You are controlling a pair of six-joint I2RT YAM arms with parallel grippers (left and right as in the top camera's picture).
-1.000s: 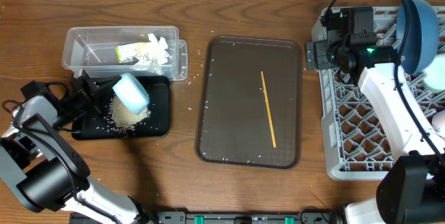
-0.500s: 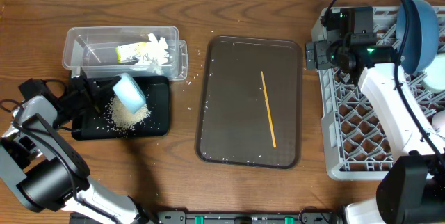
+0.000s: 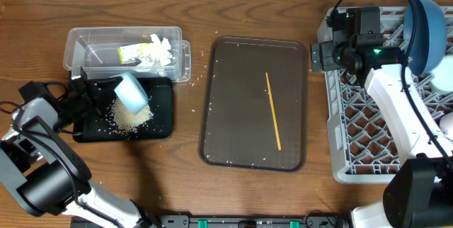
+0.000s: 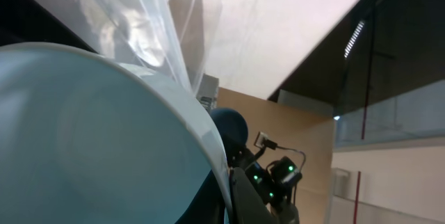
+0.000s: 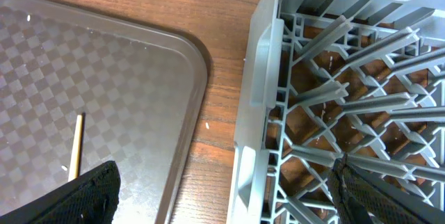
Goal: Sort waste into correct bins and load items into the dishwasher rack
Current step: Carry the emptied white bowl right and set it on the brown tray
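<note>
Tilted mint-green bowl [image 3: 132, 92] clamped in left gripper [image 3: 112, 85] above rice-strewn black tray [image 3: 162, 117], left of frame, right gripper [image 3: 320, 56] spread wide over dishwasher rack [image 3: 354, 139] edge, upper right, 1 stick [image 3: 273, 111] on brown tray [image 3: 226, 115], centre.

A brown wooden table [image 3: 255, 1] carries four large things. At its left a clear plastic rectangular tub [image 3: 74, 47] sits towards the far edge with a shallow black rectangular tray [image 3: 163, 118] just in front of it. A larger brown rectangular serving tray [image 3: 241, 115] lies in the middle, and a big square grey plastic dishwasher rack [image 3: 340, 136] stands at the right edge, close beside the serving tray, while a few loose white rice grains [image 3: 192, 93] dot the bare wood between the black tray and the serving tray.
</note>
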